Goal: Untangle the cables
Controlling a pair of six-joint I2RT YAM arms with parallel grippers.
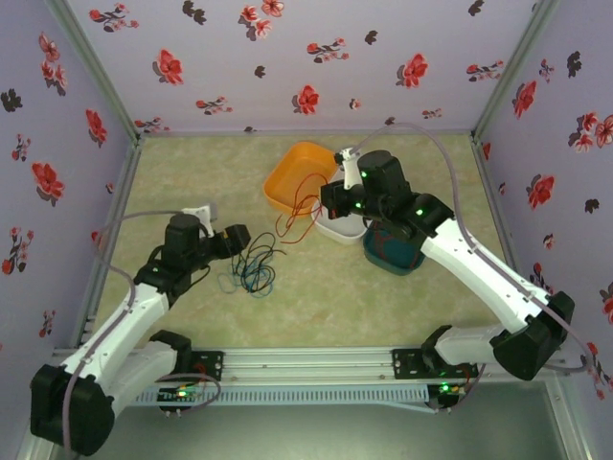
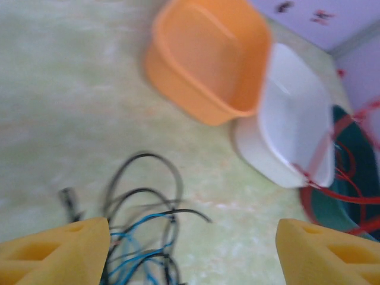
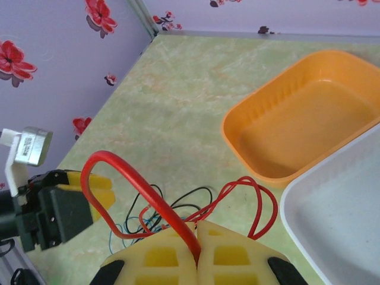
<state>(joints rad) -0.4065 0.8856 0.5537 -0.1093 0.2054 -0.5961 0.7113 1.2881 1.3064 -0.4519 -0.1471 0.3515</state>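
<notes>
Red cable [image 3: 102, 154] is clamped in the right gripper [image 3: 197, 234] and partly pulled free, looks like. Black and blue cables [image 1: 254, 266] are left tangled under the wide-open left gripper [image 2: 193, 249].

The top external camera looks down and forward over the whole table [image 1: 192, 172], while both close wrist cameras face the orange tub [image 1: 297, 177] [image 2: 208, 53] [image 3: 297, 130].

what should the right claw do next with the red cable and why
Probably pull it up and away: the right claw is shut on the red cable, whose loops reach toward the black and blue cables under the open left claw.
</notes>
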